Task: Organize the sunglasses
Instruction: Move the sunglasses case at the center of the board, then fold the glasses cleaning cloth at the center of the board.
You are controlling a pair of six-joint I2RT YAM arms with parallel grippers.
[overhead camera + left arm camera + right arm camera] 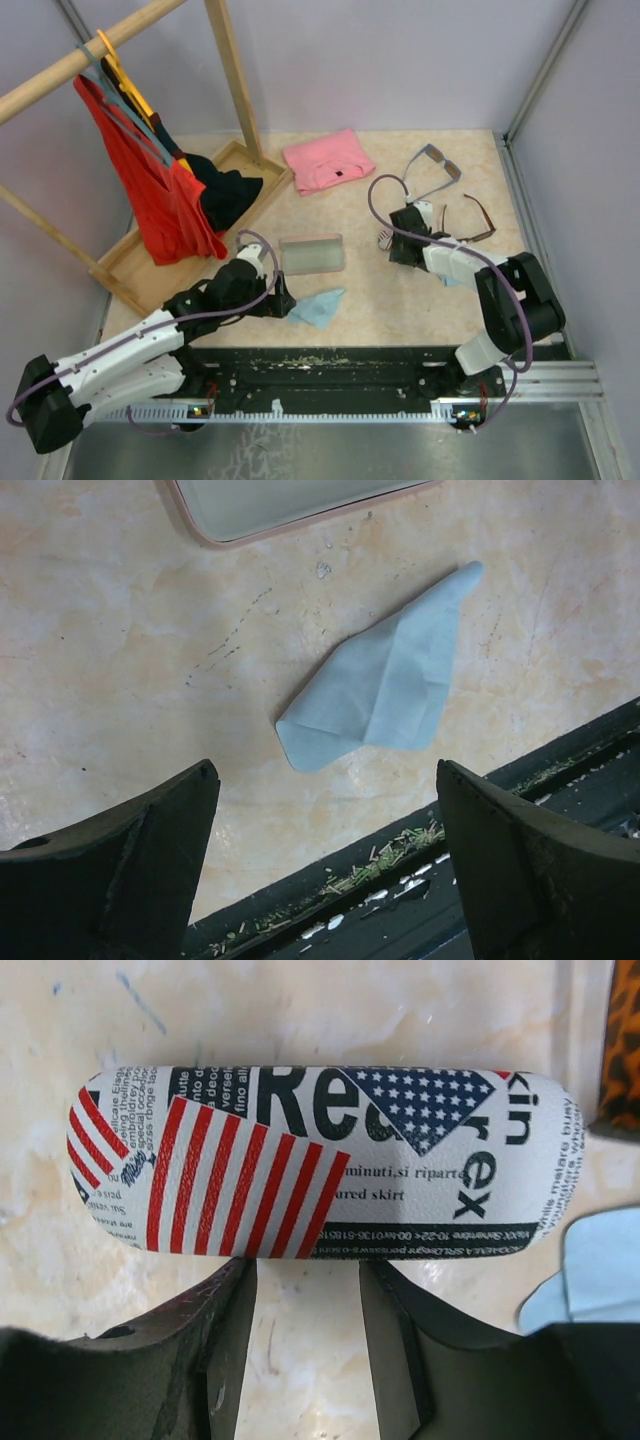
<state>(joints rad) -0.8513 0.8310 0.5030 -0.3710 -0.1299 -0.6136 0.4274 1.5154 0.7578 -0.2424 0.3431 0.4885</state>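
While the left gripper (325, 770) hangs wide open over the blue cloth (385, 685), the right gripper (305, 1270) sits half open by the flag case (320, 1160), near the brown sunglasses (480, 222).

A closed flag-patterned case (320, 1160), with red stripes, white stars on blue and black lettering, lies crosswise on the marbled beige worktop (300, 1010). The right gripper (307, 1285) has its dark fingers parted, nothing between them, tips at the case's near long side. At the right edge are a light blue cloth (590, 1265) and, above it, a mottled orange-and-black strip (622, 1050).
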